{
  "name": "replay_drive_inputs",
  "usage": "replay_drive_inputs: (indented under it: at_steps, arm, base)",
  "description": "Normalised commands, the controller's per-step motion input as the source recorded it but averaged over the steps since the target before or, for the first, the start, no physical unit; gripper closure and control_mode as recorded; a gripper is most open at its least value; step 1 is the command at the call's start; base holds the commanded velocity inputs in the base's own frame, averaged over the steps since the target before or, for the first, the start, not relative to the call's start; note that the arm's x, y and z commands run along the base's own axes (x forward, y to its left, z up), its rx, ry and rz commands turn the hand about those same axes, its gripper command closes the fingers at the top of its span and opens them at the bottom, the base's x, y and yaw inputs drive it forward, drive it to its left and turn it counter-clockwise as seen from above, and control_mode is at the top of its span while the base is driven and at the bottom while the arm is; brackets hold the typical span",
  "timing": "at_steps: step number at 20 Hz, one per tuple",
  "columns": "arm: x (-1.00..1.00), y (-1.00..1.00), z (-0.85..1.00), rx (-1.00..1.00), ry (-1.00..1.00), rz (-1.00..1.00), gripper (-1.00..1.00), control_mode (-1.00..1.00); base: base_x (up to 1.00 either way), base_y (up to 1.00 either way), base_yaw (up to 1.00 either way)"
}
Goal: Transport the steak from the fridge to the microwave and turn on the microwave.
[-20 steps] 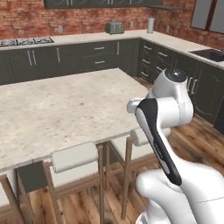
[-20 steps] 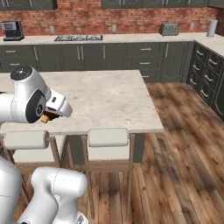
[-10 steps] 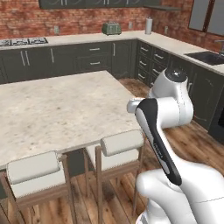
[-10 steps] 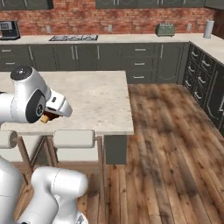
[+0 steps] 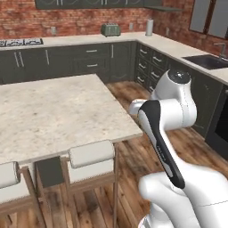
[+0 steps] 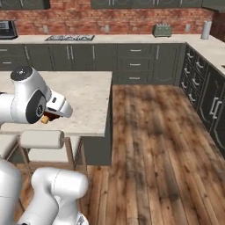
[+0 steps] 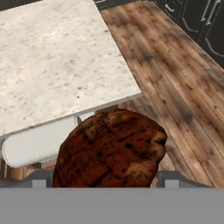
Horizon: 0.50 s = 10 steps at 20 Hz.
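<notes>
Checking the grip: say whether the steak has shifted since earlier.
No. The steak keeps its spot against the arm; the island slid left because the base drove.

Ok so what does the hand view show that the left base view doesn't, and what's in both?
Hand view alone: the steak close up, dark reddish-brown and lumpy, held at the pincer above a stool and the wooden floor.

Left base view alone: the brick back wall, the toaster and a pale canister on the far counter, the sink on the right, and the arm's white elbow.

Both: the speckled island top, a white-cushioned stool at its edge, and the wooden floor.
</notes>
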Motion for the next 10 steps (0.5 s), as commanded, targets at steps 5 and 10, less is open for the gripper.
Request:
replay_drive_inputs:
  at_steps: [5, 10]
  arm:
    - [0.00, 0.00, 0.00, 0.00, 0.00, 0.00, 1.00, 1.00]
    - [0.00, 0.00, 0.00, 0.00, 0.00, 0.00, 1.00, 1.00]
  base:
    - [0.37, -0.63, 0.12]
    - [0.44, -0.58, 0.15]
